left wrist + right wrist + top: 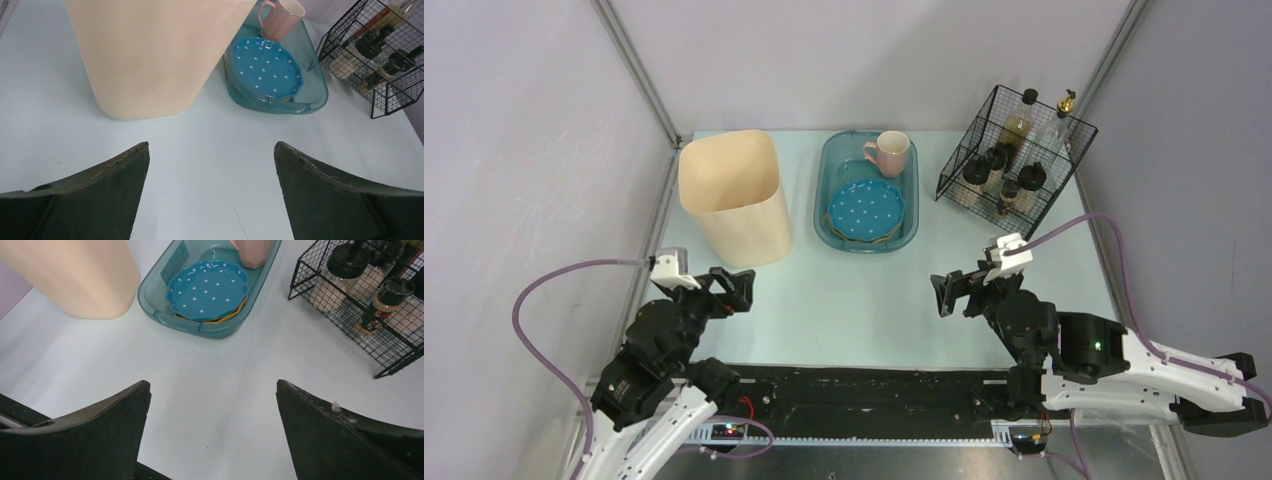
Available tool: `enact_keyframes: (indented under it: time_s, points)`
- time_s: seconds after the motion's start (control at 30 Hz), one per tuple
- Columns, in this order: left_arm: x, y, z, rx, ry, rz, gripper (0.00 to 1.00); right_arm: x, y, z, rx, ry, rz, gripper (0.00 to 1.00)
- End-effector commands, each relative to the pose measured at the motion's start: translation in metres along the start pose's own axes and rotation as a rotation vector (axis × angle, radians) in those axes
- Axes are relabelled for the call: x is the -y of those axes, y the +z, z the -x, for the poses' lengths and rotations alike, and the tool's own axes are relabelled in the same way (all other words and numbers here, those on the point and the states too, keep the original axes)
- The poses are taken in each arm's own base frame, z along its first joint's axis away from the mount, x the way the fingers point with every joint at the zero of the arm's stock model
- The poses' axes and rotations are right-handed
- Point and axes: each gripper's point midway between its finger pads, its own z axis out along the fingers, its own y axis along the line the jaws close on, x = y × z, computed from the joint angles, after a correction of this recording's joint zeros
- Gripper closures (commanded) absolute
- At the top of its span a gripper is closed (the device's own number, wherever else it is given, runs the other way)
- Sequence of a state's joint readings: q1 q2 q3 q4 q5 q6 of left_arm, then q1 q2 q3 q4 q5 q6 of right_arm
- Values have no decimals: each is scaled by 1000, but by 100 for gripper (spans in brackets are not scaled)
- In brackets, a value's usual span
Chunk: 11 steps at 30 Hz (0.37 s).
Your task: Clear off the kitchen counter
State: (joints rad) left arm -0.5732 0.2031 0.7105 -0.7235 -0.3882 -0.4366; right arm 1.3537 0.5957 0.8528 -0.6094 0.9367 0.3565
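Looked down from the top cam and found the pale blue bench [864,300] filling the middle, railed at the sides, black strip along the near edge. Spotted a tall beige bin [732,195] at the back left, a teal basin [823,190] just right of it, and a black wire rack [954,170] of bottles in the back right corner. Inside the basin, saw a blue polka-dot plate [865,205] lying on a yellow plate [231,314], plus a pink mug [889,153] standing at the far end. Caught the left gripper [736,287] hovering over the near-left bench, just in front of the bin, with jaws spread wide and gripping nothing. Same deal with the right gripper [949,292] over the right-middle of the bench: jaws released, empty, well apart from the rack.
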Motion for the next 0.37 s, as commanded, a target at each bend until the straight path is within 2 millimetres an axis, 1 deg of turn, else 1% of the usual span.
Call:
enact_keyframes:
  time_s: [0.0,0.2,0.33]
  points:
    - [5,2,-2,-12,5,-19,2,-4,3,11,42,29,-14,1]
    - [5,1,-1,-6,2,-25,2,-11,5,15,50,36,7,1]
    - [5,0,0,-2,-1,-27,2,-8,10,13,55,19,-45,1]
